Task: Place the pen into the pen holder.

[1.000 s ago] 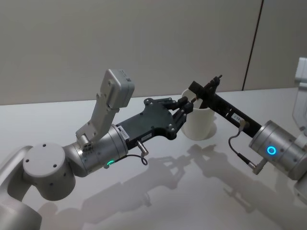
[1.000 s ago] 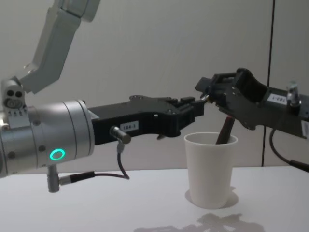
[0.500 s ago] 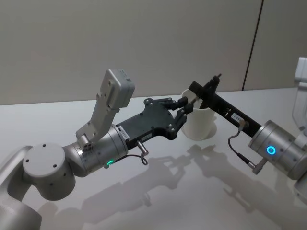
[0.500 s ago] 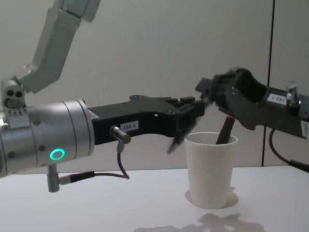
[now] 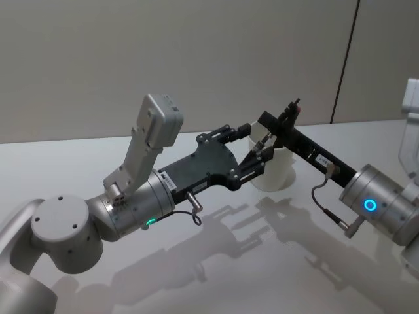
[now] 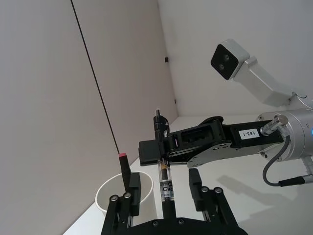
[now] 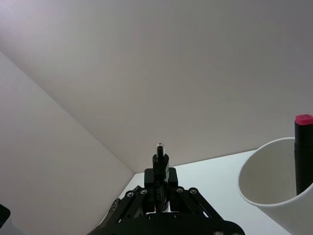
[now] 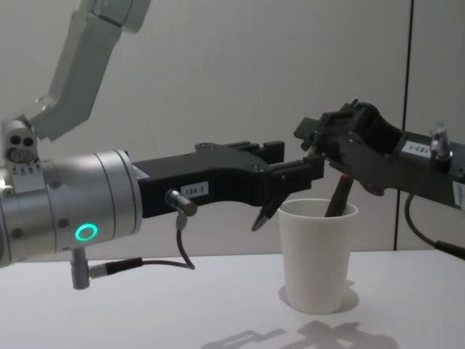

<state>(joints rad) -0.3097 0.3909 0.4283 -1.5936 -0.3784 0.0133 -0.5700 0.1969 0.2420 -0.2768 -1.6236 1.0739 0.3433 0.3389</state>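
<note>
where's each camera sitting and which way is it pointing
Head: high, facing down at the table; left gripper, right gripper.
Chest: lower, facing across the table; both arms side-on.
Left wrist: on the left arm, facing along its open fingers to the pen.
Right wrist: on the right arm, facing past the pen it grips.
Shared: all see the pen holder.

One white pen holder point(image 8: 316, 254) stands on the single tabletop point(image 5: 216, 261). There are two pens. One is a clear pen point(image 6: 167, 186), clamped in the jaws of the right gripper point(image 5: 283, 121). The other is a dark stick with a red cap point(image 6: 124, 171) standing inside the cup, which looks like a pen or marker, though its body is mostly hidden. There are two arms and two grippers. The second is the left gripper point(image 5: 254, 144), its jaws spread.
</note>
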